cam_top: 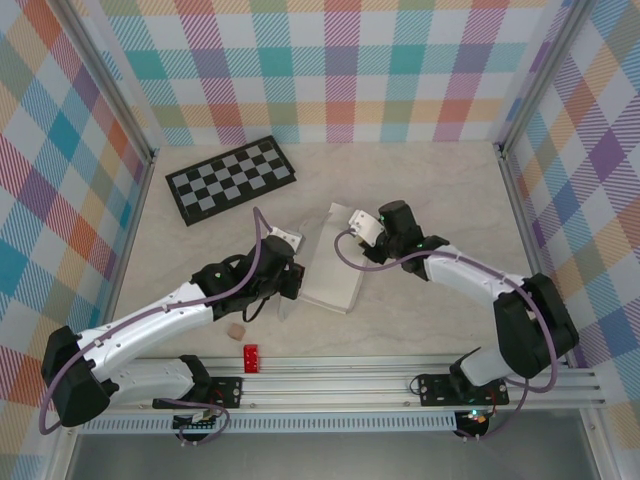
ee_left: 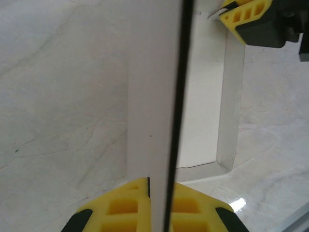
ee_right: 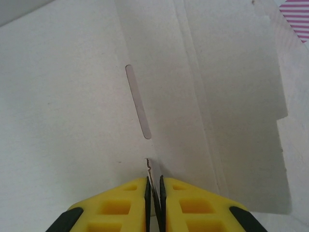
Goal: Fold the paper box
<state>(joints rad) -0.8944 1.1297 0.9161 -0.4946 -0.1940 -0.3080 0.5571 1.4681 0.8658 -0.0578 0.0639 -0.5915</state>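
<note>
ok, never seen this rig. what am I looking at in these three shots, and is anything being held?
Two robot arms are bolted side by side at the near edge of a table. The overhead picture comes from a fixed camera above and behind them; the other two come from cameras on each wrist, with yellow fingers at the bottom edge.

On the table lie a white paper box, partly folded, a black-and-grey checkerboard, a small red block and a small tan lump.

The left gripper is shut on a thin wall of the box. The right gripper has a flap edge between its fingers, which stand slightly apart; whether it grips is unclear.
</note>
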